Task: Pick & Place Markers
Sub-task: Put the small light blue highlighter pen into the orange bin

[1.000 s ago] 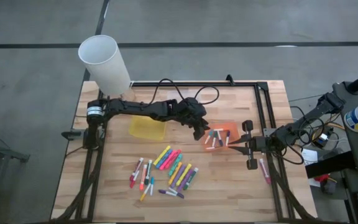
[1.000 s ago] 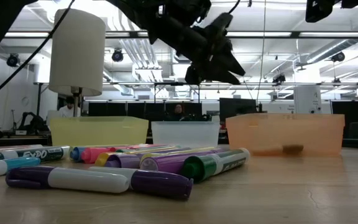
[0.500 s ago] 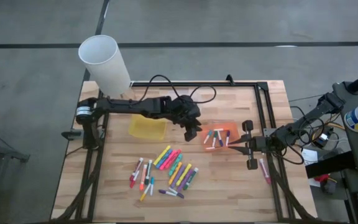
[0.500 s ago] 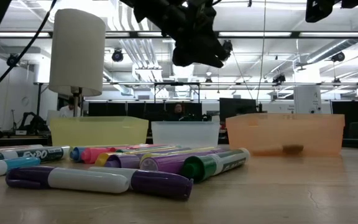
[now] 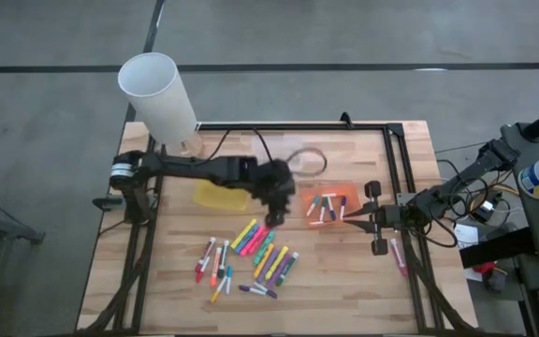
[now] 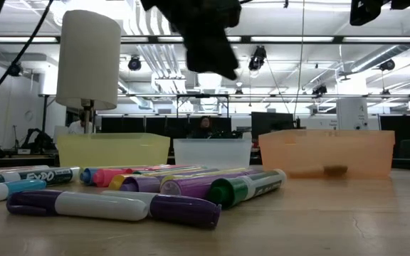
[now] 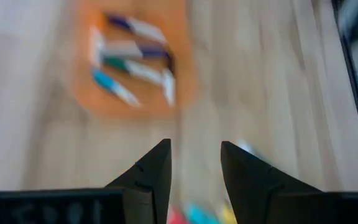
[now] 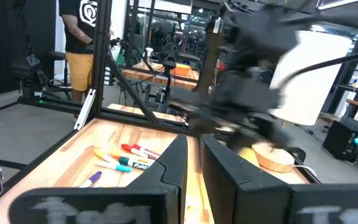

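Wooden surface [image 5: 344,271]: left tool [image 5: 274,211], parted and empty, hangs over loose markers [image 5: 260,253], likely choosing one for the orange tray [image 5: 299,200] beside it.

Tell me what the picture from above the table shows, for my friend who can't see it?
The left gripper hangs open and empty between an orange tray holding a few markers and a bigger pile of colourful markers lying on the wooden table. The right gripper waits beside the orange tray's other side. A yellow tray and a tall white cup sit farther back.

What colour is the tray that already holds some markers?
Orange tray, clearest in the high view.
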Tool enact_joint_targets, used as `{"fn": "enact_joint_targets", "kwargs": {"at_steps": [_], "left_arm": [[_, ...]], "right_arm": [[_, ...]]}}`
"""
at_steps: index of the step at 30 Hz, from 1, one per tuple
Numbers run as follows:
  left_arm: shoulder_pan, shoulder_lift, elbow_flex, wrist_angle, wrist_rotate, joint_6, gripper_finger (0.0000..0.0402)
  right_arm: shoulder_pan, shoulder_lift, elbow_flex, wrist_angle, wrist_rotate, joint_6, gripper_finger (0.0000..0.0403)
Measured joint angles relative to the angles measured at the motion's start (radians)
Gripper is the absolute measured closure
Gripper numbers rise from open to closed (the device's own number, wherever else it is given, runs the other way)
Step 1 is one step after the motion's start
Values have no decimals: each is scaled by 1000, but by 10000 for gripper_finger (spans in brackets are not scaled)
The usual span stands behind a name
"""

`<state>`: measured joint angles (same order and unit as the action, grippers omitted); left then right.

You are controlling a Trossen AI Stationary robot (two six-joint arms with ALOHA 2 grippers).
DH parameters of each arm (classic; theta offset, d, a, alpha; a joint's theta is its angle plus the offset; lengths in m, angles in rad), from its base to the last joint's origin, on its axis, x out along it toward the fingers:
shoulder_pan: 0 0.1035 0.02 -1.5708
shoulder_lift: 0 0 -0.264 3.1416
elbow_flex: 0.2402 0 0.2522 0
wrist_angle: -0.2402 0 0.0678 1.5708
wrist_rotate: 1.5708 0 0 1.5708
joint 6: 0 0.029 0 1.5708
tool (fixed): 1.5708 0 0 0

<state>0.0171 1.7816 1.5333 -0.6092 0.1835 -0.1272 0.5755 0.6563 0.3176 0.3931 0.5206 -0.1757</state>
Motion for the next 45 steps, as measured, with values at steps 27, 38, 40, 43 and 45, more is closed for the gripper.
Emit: {"fn": "enact_joint_targets", "kwargs": {"at_steps": [27, 38, 40, 43, 45], "left_arm": [[-391, -5, -270, -306, -117, -812, 271], [-466, -7, -375, -169, -135, -1073, 271], [-467, -7, -375, -157, -151, -1080, 271], [-467, -4, -368, -161, -143, -1086, 271], [-467, -4, -346, -158, -127, -1106, 271]], "right_arm": [[0, 0, 0, 0, 0, 0, 360], [0, 0, 0, 0, 0, 0, 360], [0, 0, 0, 0, 0, 0, 360], [0, 0, 0, 0, 0, 0, 360], [0, 0, 0, 0, 0, 0, 360]]}}
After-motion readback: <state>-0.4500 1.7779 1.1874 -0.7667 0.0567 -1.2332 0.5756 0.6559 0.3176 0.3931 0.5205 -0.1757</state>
